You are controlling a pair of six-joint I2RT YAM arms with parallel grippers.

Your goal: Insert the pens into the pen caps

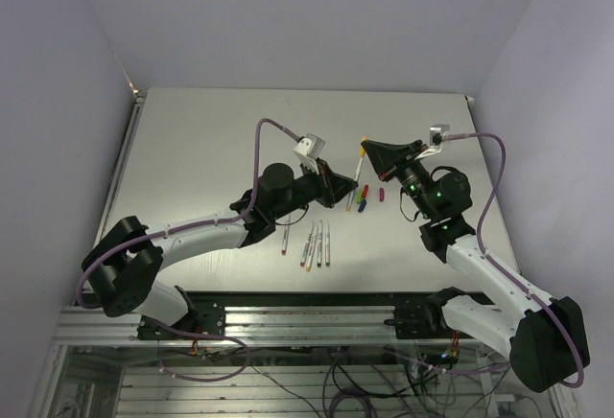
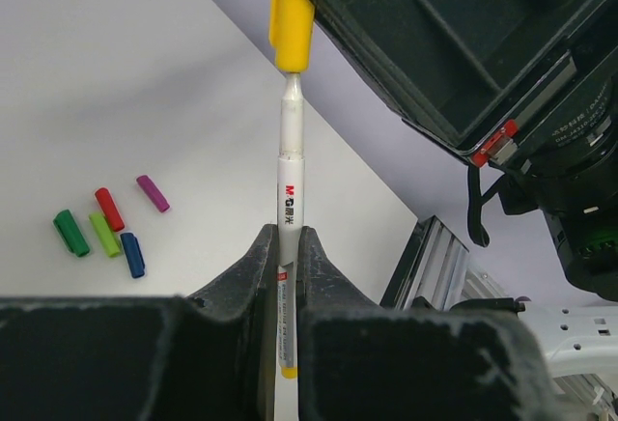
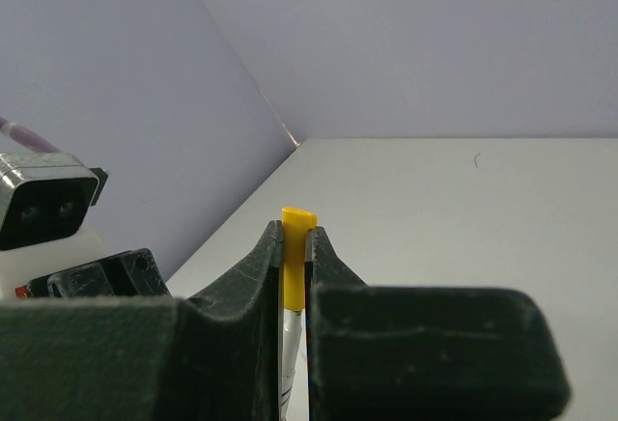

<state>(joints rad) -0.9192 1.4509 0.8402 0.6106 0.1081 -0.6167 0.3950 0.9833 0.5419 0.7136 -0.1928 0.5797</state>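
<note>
one pen (image 2: 291,151) sits gripped in the left pincer (image 2: 287,235), nib at the mouth of the yellow cap (image 2: 290,15) the right pincer (image 3: 295,232) grips. i'd keep them in line and push straight.

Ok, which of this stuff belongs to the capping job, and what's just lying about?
Job: pen in left gripper; yellow cap in right gripper; loose caps; spare pens.
Lying about: purple cables; metal rail.

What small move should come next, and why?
Probably push the yellow cap and the pen together along the pen's line. The left pincer grips the pen, the right pincer grips the cap, and the pen's narrow neck shows below the cap, so it seems not fully seated.
</note>
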